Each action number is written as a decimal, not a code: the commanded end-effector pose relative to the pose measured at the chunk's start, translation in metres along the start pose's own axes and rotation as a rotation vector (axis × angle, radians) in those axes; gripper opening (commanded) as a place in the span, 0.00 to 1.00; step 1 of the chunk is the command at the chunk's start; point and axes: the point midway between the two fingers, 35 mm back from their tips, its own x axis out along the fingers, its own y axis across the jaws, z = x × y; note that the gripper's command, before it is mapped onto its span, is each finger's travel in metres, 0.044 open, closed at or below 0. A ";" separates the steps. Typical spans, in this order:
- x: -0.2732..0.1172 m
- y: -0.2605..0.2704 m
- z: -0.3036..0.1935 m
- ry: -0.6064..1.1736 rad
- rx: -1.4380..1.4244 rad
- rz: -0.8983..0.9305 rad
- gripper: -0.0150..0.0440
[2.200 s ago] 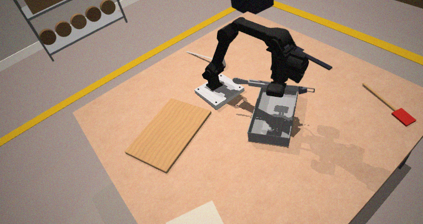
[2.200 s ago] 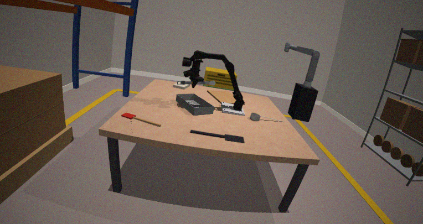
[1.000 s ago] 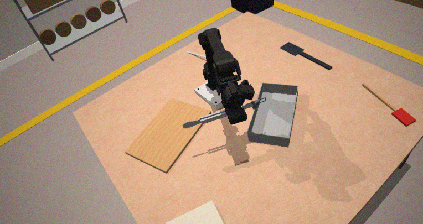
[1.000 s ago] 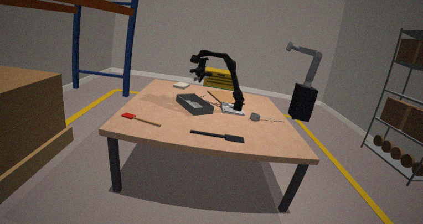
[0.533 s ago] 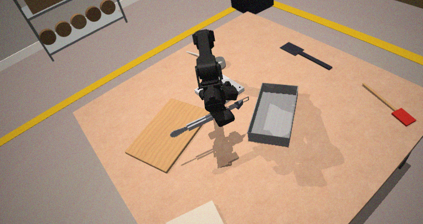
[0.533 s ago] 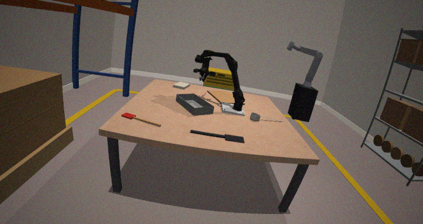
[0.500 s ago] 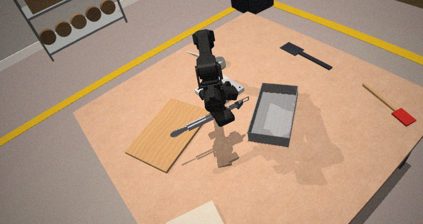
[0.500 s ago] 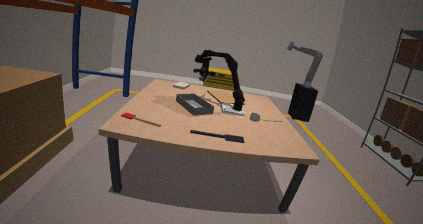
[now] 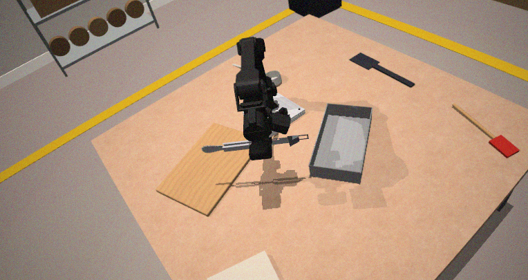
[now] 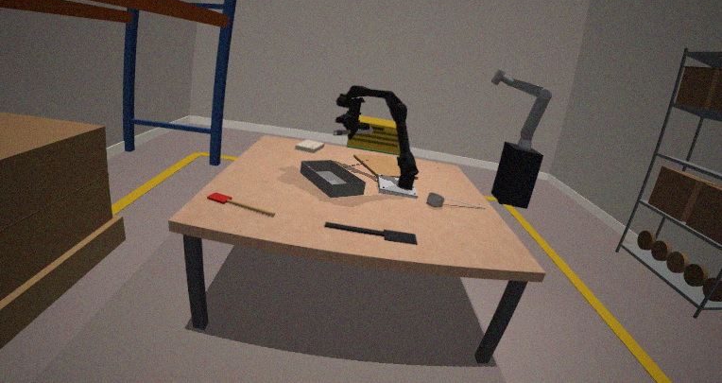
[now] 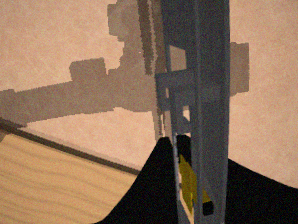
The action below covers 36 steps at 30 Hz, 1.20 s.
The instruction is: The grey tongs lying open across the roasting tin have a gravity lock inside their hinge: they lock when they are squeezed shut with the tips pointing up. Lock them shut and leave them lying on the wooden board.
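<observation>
The grey tongs [image 9: 236, 143] [image 10: 338, 132] [image 11: 212, 100] hang in the air, out of the roasting tin, with their arms close together. Their rounded tips are over the board and the hinge end with its pull ring points toward the tin. Whether the lock is engaged cannot be seen. My gripper [image 9: 260, 152] [image 11: 172, 144] is shut on them at mid-length, above the table between board and tin; its fingertips are mostly hidden in the top view. The wooden board [image 9: 199, 174] [image 10: 386, 165] [image 11: 60, 185] lies flat. The roasting tin [image 9: 334, 175] [image 10: 348, 188] stands beside it.
The white base plate [image 9: 294, 110] [image 10: 397, 188] is close behind the tongs. A grey round-headed utensil [image 9: 274, 78] [image 10: 435, 200], a black spatula [image 9: 393, 75] [image 10: 400, 236] and a red-headed spatula [image 9: 504, 146] [image 10: 219, 197] lie farther off. A cream block [image 9: 247, 268] [image 10: 309, 145] lies past the board.
</observation>
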 end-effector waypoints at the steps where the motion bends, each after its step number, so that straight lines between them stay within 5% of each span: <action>1: -0.005 0.001 -0.010 0.005 0.170 -0.018 0.00; 36: -0.006 0.014 -0.082 -0.003 1.583 -0.025 0.00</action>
